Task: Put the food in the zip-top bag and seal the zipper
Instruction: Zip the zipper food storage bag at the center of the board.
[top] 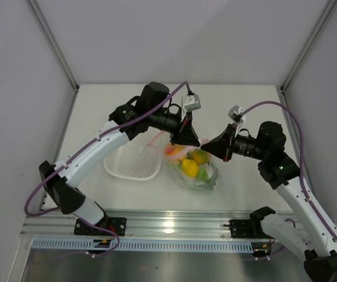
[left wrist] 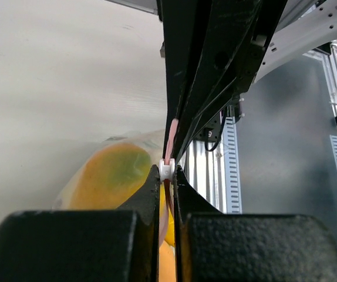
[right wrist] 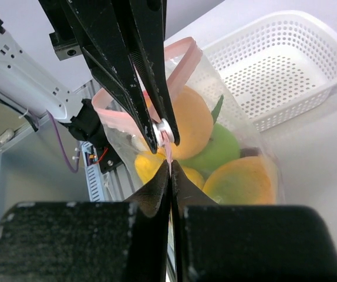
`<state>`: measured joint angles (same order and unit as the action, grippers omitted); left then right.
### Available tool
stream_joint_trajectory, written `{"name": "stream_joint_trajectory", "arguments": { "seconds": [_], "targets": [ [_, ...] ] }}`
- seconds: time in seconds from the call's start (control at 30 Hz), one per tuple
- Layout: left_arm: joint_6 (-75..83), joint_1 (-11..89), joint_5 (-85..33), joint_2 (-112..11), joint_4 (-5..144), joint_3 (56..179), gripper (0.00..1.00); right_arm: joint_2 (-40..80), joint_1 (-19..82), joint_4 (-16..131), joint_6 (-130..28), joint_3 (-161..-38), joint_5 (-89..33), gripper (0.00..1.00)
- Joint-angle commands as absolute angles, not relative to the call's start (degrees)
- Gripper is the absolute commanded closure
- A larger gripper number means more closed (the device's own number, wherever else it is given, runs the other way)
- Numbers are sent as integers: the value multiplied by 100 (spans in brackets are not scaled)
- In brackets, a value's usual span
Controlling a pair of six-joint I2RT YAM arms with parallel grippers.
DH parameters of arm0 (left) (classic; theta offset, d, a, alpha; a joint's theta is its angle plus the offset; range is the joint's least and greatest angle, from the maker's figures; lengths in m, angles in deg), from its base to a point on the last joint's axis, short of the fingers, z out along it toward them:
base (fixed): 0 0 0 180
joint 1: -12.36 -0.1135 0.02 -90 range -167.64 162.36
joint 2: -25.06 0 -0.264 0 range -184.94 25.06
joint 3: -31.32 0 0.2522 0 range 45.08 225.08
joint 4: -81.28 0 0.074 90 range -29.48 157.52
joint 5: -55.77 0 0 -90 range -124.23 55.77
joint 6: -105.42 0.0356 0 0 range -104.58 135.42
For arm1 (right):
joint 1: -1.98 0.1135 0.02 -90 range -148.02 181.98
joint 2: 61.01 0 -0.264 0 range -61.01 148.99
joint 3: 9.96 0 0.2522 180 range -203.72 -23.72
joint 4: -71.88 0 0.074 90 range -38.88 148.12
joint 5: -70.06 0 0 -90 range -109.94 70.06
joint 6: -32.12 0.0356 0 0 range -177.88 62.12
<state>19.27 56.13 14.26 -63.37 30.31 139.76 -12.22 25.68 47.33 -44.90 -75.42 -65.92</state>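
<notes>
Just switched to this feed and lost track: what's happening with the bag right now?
Both hands are shut on the pink zipper at the top of the zip-top bag: the left hand on its white slider, the right hand on the strip beside it. The food is inside the bag, next to the white basket. The bag's mouth looks not yet sealed.

We see a robotics lab cell: white wall panels [top: 174,35] and metal corner posts [top: 54,44] enclose a white tabletop [top: 239,111], an aluminium rail [top: 174,223] and slotted cable duct [top: 157,244] along the frame's bottom.
</notes>
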Motion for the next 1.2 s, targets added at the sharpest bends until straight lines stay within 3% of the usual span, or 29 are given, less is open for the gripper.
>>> {"name": "stream_joint_trajectory", "arguments": {
  "seconds": [0.0, 0.37, 0.47, 0.5, 0.6, 0.87, 0.97, 1.03, 1.07, 1.1, 1.17],
  "targets": [
    [2253, 5437, 1174, -6090, 2604, 14133, 99, -1478, 2431, 5205, -4320, -7557, -6380, 100],
    [2096, 5305, 1744, -6046, 2568, 14378, 99, -882, 2263, 4538, -4645, -7996, -7680, 100],
    [2008, 5314, 1885, -6090, 2612, 14475, 99, -679, 2342, 4072, -4943, -8242, -7979, 88],
    [2007, 5323, 1894, -6099, 2595, 14475, 99, -644, 2360, 3828, -5022, -8321, -8014, 76],
    [2008, 5332, 1894, -6116, 2568, 14572, 100, -477, 2439, 3501, -5242, -8611, -8050, 66],
    [1990, 5358, 1903, -6275, 2331, 14870, 99, 112, 2878, 2965, -5611, -9384, -7752, 65],
    [1999, 5384, 1921, -6266, 2349, 14897, 100, 384, 2993, 2666, -5761, -9692, -7646, 67],
    [2007, 5384, 1929, -6266, 2349, 14906, 99, 542, 3010, 2499, -5761, -9833, -7619, 76],
    [2016, 5384, 1938, -6266, 2331, 14915, 99, 578, 3028, 2446, -5761, -9860, -7584, 94],
    [2025, 5384, 1930, -6266, 2305, 14915, 100, 596, 3028, 2437, -5761, -9877, -7549, 100],
    [2078, 5384, 1834, -6231, 2261, 14906, 99, 552, 3037, 2489, -5761, -9834, -7418, 100]
  ]
}}
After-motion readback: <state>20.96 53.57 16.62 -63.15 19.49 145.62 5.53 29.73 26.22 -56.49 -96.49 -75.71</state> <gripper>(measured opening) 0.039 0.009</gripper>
